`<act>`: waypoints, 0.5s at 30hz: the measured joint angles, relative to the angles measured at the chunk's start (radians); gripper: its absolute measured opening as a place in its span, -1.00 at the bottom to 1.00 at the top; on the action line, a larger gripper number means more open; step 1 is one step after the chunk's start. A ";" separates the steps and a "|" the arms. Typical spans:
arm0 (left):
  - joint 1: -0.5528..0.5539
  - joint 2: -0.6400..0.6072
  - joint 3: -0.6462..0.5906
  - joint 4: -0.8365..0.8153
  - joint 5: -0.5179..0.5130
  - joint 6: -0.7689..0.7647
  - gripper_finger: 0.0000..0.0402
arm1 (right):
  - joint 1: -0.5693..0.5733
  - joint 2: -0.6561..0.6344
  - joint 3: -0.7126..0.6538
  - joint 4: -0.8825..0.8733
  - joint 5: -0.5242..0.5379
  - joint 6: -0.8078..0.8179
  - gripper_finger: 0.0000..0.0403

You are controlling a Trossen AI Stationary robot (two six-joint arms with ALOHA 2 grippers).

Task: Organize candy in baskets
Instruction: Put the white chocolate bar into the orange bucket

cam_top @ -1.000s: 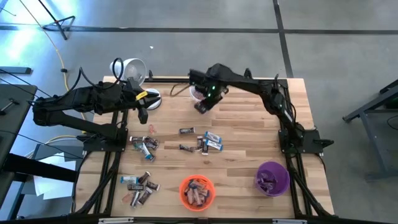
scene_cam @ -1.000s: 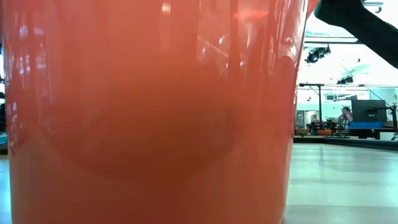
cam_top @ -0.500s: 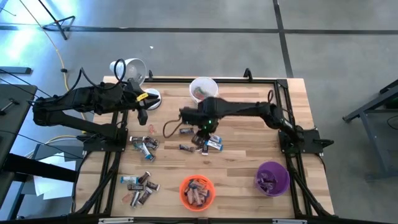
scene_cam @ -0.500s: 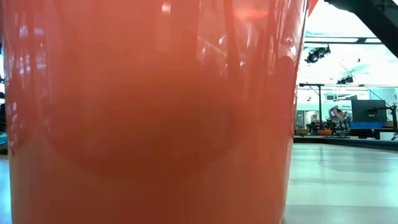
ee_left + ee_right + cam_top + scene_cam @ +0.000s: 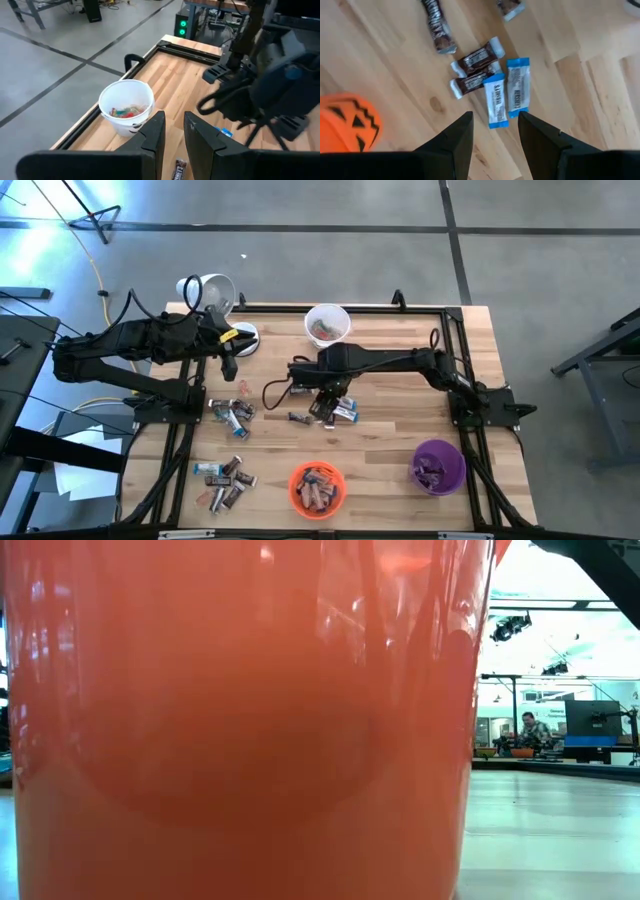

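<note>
Starting at the table's left, my left gripper (image 5: 229, 366) waits near the far-left edge beside a white desk lamp (image 5: 212, 290). Its wrist view shows its jaws only a narrow gap apart, with nothing between them. Candy lies in three loose clusters: one just near of that gripper (image 5: 232, 412), another at the near-left corner (image 5: 225, 478), and a third in the middle (image 5: 335, 408).

The change is in the middle. A second ago my right gripper (image 5: 327, 402) was over the white basket (image 5: 327, 324) at the far edge; it has since swung toward me and now hangs above the middle cluster. Its jaws are spread and empty. Through its wrist camera I see two blue-wrapped bars (image 5: 506, 97) side by side between the fingers (image 5: 454, 142), with dark brown bars (image 5: 472, 70) just beyond. I judge a delivery to the white basket is done and the next pick is being lined up.

Along the near edge sit the orange basket (image 5: 317, 487), filled with dark pieces, and to its right the purple basket (image 5: 437, 465), partly filled.

The low view is almost wholly blocked by the orange basket's wall (image 5: 240, 720); only a strip of the room, with a seated person (image 5: 535, 728) far off, shows at its right. From above, the right arm covers part of the middle cluster, so I cannot count its pieces.
</note>
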 joint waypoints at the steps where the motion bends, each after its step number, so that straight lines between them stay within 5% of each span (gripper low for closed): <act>1: 0.000 0.000 0.000 0.000 -0.013 0.000 -0.72 | 0.000 0.000 0.000 0.000 -0.009 -0.010 -0.26; 8: 0.001 0.000 0.000 0.016 -0.098 -0.055 -0.72 | 0.000 -0.012 -0.021 0.004 0.002 -0.118 -0.26; 15: 0.000 0.000 0.000 0.054 -0.113 -0.103 -0.72 | -0.014 -0.183 -0.300 0.004 0.002 -0.111 -0.26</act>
